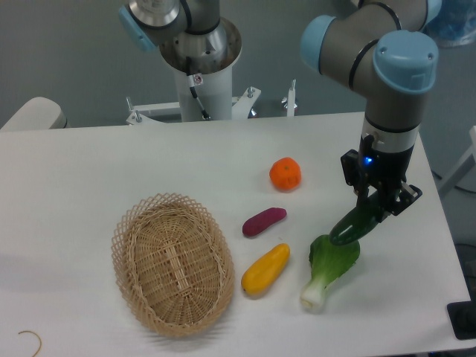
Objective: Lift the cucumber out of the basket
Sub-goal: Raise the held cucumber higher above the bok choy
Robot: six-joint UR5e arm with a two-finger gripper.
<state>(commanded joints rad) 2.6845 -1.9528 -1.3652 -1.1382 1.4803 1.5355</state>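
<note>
The dark green cucumber [354, 224] hangs tilted in my gripper [381, 208], which is shut on its upper end at the right of the table. Its lower tip sits just over the leafy top of the bok choy [329, 266]. The oval wicker basket [172, 262] lies at the lower left, well apart from the gripper, and nothing shows inside it.
An orange [285, 174] sits near the table's middle. A purple sweet potato [264, 221] and a yellow squash [265, 268] lie between the basket and the bok choy. The robot's base column [201, 67] stands at the back.
</note>
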